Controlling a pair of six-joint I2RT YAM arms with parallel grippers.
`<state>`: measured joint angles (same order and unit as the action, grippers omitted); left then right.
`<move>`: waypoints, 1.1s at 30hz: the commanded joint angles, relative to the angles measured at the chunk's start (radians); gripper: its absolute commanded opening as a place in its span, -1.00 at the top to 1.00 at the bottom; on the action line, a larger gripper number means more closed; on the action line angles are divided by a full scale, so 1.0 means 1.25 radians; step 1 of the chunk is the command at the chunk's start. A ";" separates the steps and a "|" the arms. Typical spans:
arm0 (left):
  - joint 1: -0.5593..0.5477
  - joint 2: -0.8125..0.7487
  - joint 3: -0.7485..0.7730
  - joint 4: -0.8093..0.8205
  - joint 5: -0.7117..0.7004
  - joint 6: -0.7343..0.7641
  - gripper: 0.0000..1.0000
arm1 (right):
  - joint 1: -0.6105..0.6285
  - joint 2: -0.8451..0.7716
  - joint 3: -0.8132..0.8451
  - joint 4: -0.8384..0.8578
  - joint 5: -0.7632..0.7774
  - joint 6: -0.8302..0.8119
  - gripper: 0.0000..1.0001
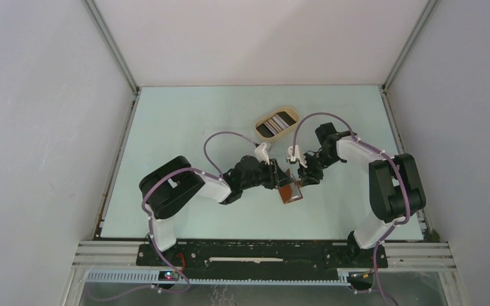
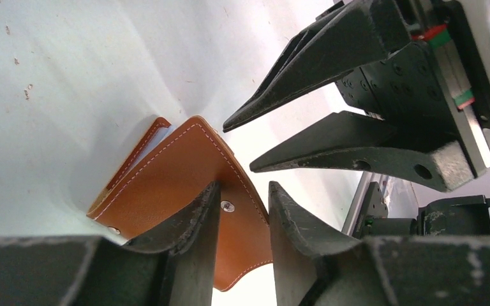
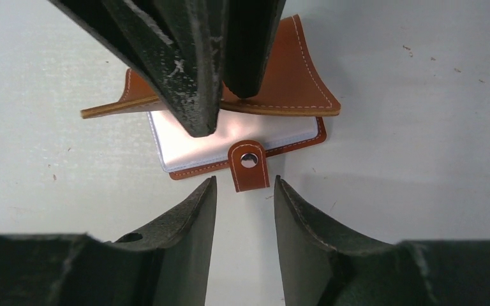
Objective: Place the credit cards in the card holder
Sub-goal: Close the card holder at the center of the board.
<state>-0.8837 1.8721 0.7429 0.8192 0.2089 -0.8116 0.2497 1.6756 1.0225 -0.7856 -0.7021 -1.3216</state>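
Note:
The card holder (image 1: pixel 291 192), a reddish-brown leather wallet, lies half open on the table between both grippers. Its top flap (image 3: pixel 293 76) is lifted, and a pale card-like face (image 3: pixel 242 137) shows inside. My left gripper (image 2: pixel 242 191) is open and straddles that flap, one finger (image 3: pixel 191 83) under it and one on top. My right gripper (image 3: pixel 245 182) is open just short of the closing tab (image 3: pixel 250 167), with nothing between its fingers. More credit cards (image 1: pixel 274 124), black and pale, lie in the beige tray.
The beige oval tray (image 1: pixel 291 112) stands just behind the grippers, mid-table. Both arms meet over the wallet, fingertips close together. White walls with metal rails enclose the pale green table (image 1: pixel 185 127).

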 commanded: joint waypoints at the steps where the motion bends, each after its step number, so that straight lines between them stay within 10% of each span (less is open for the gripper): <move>1: 0.000 0.013 0.005 -0.085 -0.025 0.033 0.29 | 0.010 -0.038 0.014 -0.018 -0.040 -0.041 0.03; 10: 0.000 0.012 -0.042 -0.006 -0.028 0.008 0.62 | 0.073 -0.025 -0.001 0.045 0.021 -0.004 -0.25; 33: 0.004 0.019 -0.072 0.058 -0.027 -0.012 0.67 | 0.109 0.015 -0.019 0.077 0.090 0.007 -0.07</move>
<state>-0.8852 1.8763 0.6880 0.9356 0.1944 -0.8391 0.3656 1.6798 1.0023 -0.6971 -0.6022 -1.3075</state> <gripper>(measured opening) 0.170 0.558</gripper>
